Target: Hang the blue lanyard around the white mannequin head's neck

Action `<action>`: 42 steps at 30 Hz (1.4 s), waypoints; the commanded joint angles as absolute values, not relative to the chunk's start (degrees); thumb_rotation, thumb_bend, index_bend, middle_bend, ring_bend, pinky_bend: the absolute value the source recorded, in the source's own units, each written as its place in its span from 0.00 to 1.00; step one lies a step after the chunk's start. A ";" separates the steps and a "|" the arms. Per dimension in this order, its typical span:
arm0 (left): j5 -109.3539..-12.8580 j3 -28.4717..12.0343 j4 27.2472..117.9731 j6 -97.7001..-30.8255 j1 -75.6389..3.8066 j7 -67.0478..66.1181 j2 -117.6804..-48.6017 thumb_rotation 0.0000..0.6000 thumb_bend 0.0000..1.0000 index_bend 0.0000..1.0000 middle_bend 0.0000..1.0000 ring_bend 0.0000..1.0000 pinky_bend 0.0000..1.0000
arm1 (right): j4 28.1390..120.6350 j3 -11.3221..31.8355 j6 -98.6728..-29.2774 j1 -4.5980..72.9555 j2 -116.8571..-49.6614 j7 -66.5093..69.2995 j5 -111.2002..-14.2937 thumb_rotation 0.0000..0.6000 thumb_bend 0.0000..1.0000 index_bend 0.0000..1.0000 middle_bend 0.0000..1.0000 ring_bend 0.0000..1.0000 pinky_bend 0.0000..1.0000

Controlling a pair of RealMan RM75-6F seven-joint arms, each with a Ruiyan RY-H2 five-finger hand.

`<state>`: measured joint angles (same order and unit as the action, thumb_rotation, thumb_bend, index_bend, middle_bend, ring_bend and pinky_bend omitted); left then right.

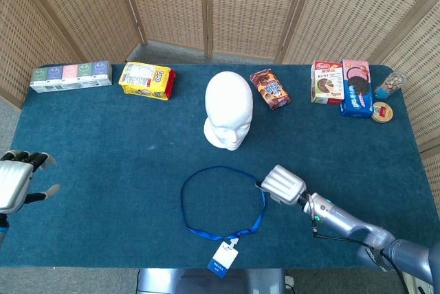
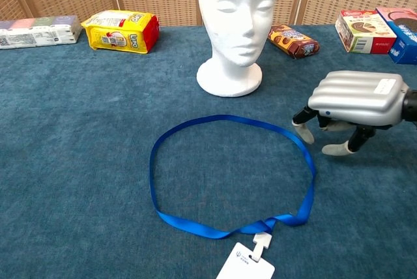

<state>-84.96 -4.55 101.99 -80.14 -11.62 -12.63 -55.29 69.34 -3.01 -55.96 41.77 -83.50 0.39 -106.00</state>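
Note:
The blue lanyard (image 1: 221, 202) (image 2: 232, 170) lies in a loose ring on the blue tablecloth, its white badge (image 1: 222, 261) (image 2: 246, 267) at the near edge. Behind the ring the white mannequin head (image 1: 228, 110) (image 2: 235, 21) stands upright, facing me. My right hand (image 1: 282, 184) (image 2: 355, 103) hovers palm down just right of the ring's right side, fingers apart and curled downward, holding nothing. Far off at the table's left edge, my left hand (image 1: 15, 181) is open and empty, seen only in the head view.
Along the far edge lie a row of pastel cartons (image 1: 70, 76), a yellow snack bag (image 1: 146, 80) (image 2: 120, 30), a brown cookie pack (image 1: 270, 88) (image 2: 293, 40), two biscuit boxes (image 1: 341, 85) and a small jar (image 1: 388, 86). Wicker screens stand behind the table.

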 commanded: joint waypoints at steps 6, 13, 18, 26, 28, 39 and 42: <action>-84.82 -4.31 101.29 -80.05 -11.60 -11.98 -55.69 0.86 0.10 0.43 0.51 0.45 0.34 | 69.55 -3.29 -54.49 43.50 -83.95 -2.06 -105.45 1.00 0.33 0.50 1.00 1.00 1.00; -84.57 -4.14 100.25 -79.94 -11.55 -11.13 -56.10 0.86 0.10 0.43 0.51 0.45 0.34 | 69.48 -3.54 -52.79 44.96 -84.49 -4.16 -104.80 1.00 0.32 0.49 1.00 1.00 1.00; -84.44 -4.03 99.50 -79.91 -11.50 -10.50 -56.38 0.86 0.10 0.43 0.51 0.45 0.34 | 69.36 -3.82 -52.33 45.45 -84.66 -5.36 -104.20 1.00 0.31 0.49 0.99 1.00 1.00; -84.43 -3.92 98.79 -79.72 -11.63 -10.07 -56.87 0.86 0.10 0.43 0.51 0.45 0.34 | 68.89 -4.44 -51.83 46.06 -85.03 -6.57 -103.64 1.00 0.31 0.49 0.99 1.00 1.00; -84.38 -3.91 98.69 -79.69 -11.65 -10.02 -56.92 0.86 0.10 0.43 0.51 0.45 0.34 | 68.85 -4.55 -51.81 46.11 -85.13 -6.67 -103.44 1.00 0.31 0.49 0.99 1.00 1.00; -84.44 -3.94 97.87 -79.99 -11.62 -9.13 -57.29 0.86 0.10 0.43 0.51 0.45 0.34 | 69.20 -4.76 -51.29 47.00 -85.78 -7.98 -102.68 1.00 0.31 0.48 0.99 1.00 1.00; -84.44 -3.93 97.71 -80.02 -11.61 -8.98 -57.32 0.86 0.10 0.43 0.51 0.45 0.34 | 69.27 -4.82 -50.99 47.19 -85.99 -8.27 -102.42 1.00 0.31 0.48 0.99 1.00 1.00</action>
